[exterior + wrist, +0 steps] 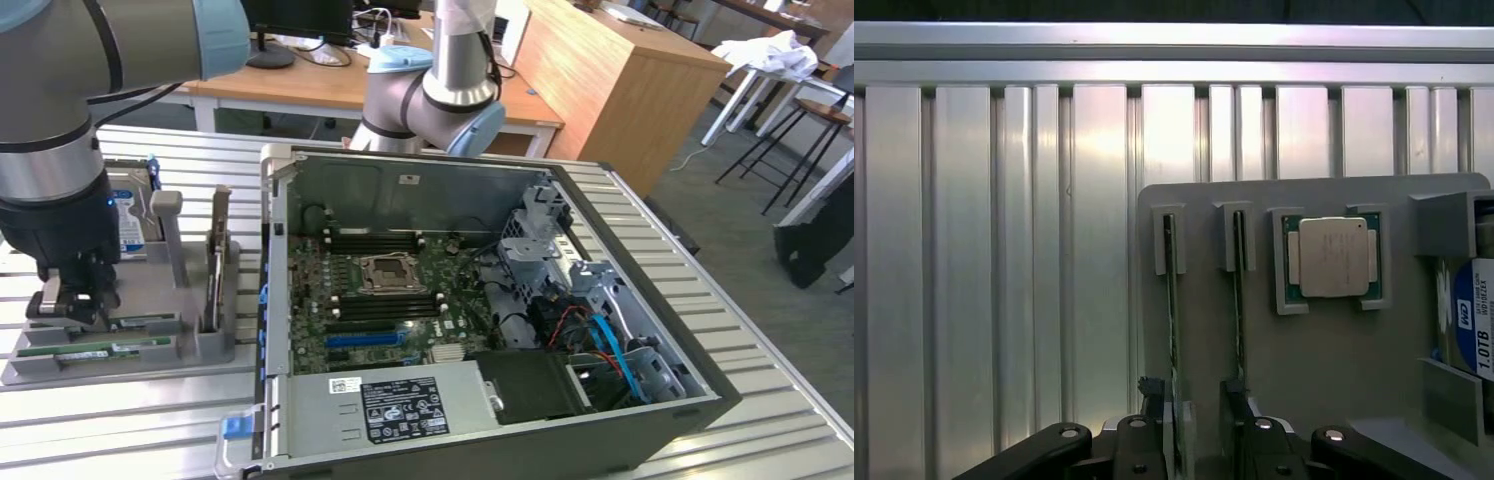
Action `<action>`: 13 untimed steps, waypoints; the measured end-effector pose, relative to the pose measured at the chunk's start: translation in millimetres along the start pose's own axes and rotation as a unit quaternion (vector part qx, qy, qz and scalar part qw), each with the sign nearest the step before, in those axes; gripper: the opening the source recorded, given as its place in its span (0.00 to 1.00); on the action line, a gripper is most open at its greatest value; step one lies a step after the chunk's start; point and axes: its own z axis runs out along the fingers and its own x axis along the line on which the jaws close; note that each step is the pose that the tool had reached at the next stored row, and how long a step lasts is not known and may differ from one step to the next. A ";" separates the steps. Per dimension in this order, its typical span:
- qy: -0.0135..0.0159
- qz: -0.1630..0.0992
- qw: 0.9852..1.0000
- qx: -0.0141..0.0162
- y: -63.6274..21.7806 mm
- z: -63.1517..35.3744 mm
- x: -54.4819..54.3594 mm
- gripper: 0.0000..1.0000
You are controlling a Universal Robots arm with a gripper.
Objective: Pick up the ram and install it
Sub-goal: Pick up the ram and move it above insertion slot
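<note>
Ribbed metal table here, with the grey holder lying on it. The ram sits on edge in a holder slot, a second stick just beside it and the CPU further along the holder. My gripper hangs low over those slots, part open, with nothing pinched.

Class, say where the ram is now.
Both ram sticks stand edge-up in the grey holder at the exterior view's left, beside the computer case, under the claw.
</note>
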 end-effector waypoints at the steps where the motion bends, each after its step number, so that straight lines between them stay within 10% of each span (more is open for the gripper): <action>1: 0.000 -0.001 1.000 0.000 0.0 0.0 0.0 0.36; 13: 0.000 -0.001 1.000 0.000 -0.1 6.4 0.2 0.36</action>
